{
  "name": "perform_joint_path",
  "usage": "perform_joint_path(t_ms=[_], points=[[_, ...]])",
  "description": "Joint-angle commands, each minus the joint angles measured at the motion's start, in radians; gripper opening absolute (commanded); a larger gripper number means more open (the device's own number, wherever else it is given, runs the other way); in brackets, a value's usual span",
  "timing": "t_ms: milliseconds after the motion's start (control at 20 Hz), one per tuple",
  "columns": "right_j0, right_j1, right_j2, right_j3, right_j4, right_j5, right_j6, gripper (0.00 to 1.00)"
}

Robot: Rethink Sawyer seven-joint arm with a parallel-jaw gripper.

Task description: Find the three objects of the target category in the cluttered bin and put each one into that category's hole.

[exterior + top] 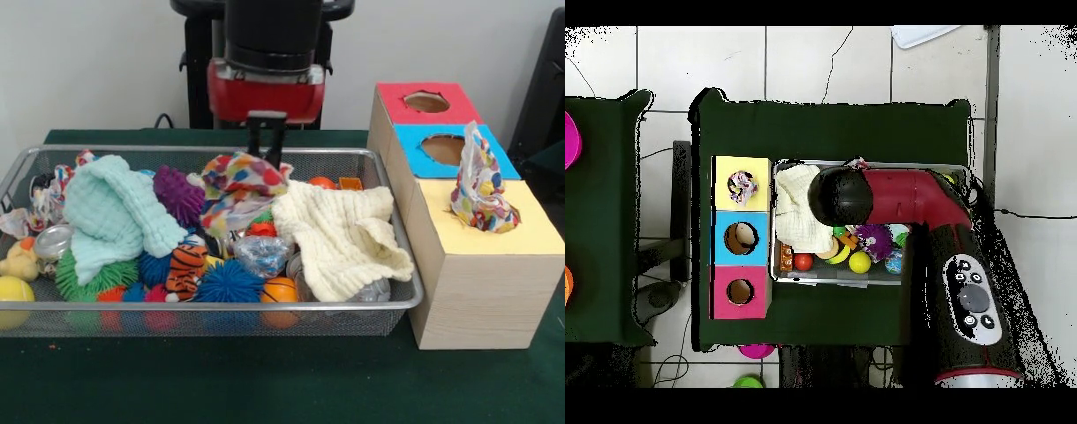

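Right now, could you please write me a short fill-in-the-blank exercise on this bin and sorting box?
1. The patterned cloth sticks out of the box's ____ section.
2. The hand hangs above the ____.
3. The cream cloth lies at the bin's end nearest the ____.

Missing words: yellow; bin; box
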State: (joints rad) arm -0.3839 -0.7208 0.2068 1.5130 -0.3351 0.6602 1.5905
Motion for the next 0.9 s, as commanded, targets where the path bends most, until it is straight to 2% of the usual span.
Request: perform_joint_path(t_ms=[50,550,900], points=[[0.072,-0.068,-0.065,0.131,0.088,0.186,0.232,0.00],[0.196,-0.143,-0.130,0.151,0.204,0.267,0.292,0.00],[0.300,-0.131,-0.175,0.146,0.264,0.248,0.359,0.00]])
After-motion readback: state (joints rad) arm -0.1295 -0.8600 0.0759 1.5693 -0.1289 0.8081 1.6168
